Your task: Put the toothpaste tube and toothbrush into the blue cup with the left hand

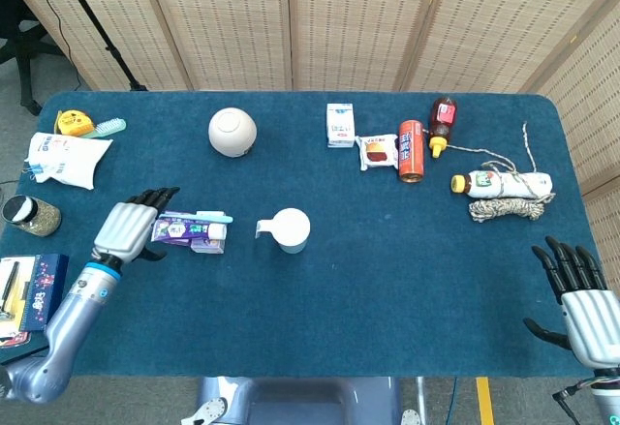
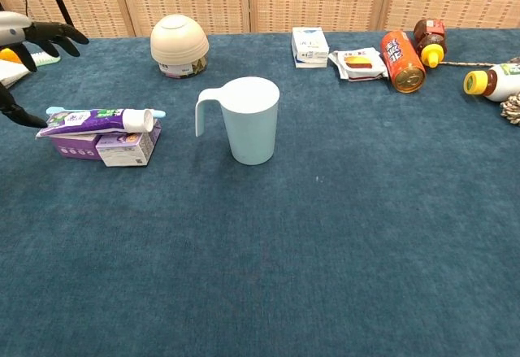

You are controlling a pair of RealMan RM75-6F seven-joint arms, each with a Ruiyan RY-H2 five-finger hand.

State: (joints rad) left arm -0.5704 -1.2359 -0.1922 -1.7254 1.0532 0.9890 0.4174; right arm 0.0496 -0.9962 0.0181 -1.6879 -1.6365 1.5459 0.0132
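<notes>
- Right hand (image 1: 586,309) at 4 o'clock on the table's (image 1: 387,289) near edge; fingers spread, holding nothing; well apart from everything.
- Left hand (image 1: 128,228) at 8 o'clock, fingers apart and empty, just beside the tail end of the toothpaste tube (image 1: 184,230); contact cannot be told.
- Toothpaste tube (image 2: 93,119) lies across a small box (image 2: 110,145), toothbrush (image 1: 199,216) along its far side; both outside the cup.
- Blue cup (image 1: 288,229) upright near centre, at 3 o'clock of the tube, handle toward it; empty as far as seen.
- Progress judged: nothing placed yet; grasp not made; both items remain to be lifted and dropped in.
</notes>
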